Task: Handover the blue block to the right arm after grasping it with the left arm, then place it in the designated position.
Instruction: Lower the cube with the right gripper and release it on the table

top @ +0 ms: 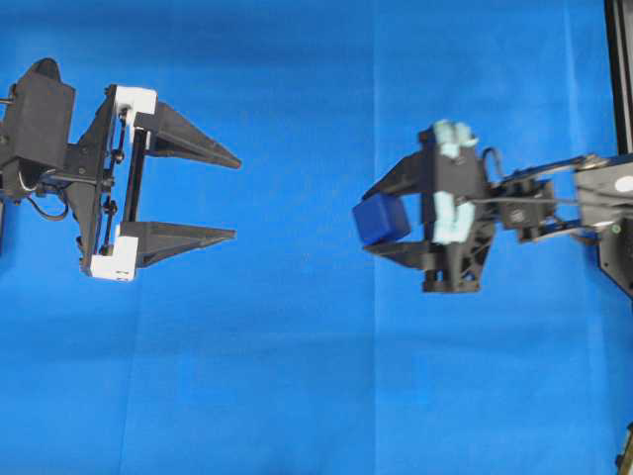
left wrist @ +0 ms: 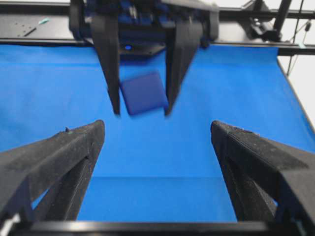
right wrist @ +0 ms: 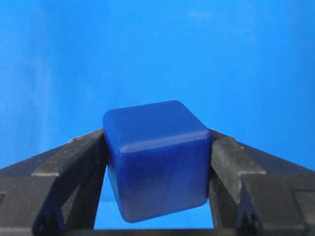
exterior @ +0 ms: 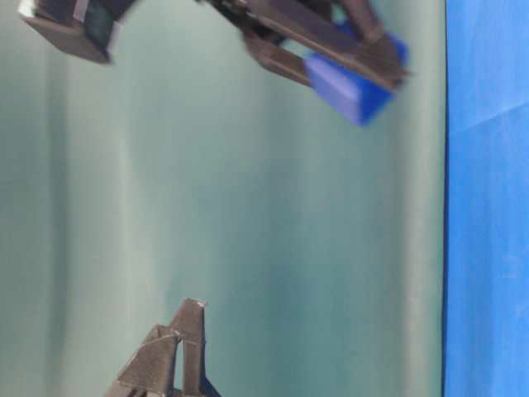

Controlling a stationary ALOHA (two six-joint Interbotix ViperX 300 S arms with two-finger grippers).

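The blue block (top: 381,219), a small dark-blue cube, hangs above the cloth between the fingers of my right gripper (top: 368,220), which is shut on it. The right wrist view shows the block (right wrist: 157,160) pinched on both sides, slightly tilted. My left gripper (top: 237,198), with white brackets, stands open and empty at the left, well apart from the block. From the left wrist view, the block (left wrist: 143,92) sits ahead in the right gripper's fingers (left wrist: 181,59), beyond my own wide-open left gripper (left wrist: 157,128). The table-level view shows the block (exterior: 351,87) near the top.
Blue cloth (top: 297,376) covers the table. A black frame rail (top: 618,69) runs down the far right edge, and a black rail (left wrist: 29,27) lies behind the cloth in the left wrist view. A teal-grey backdrop (exterior: 248,215) fills the table-level view.
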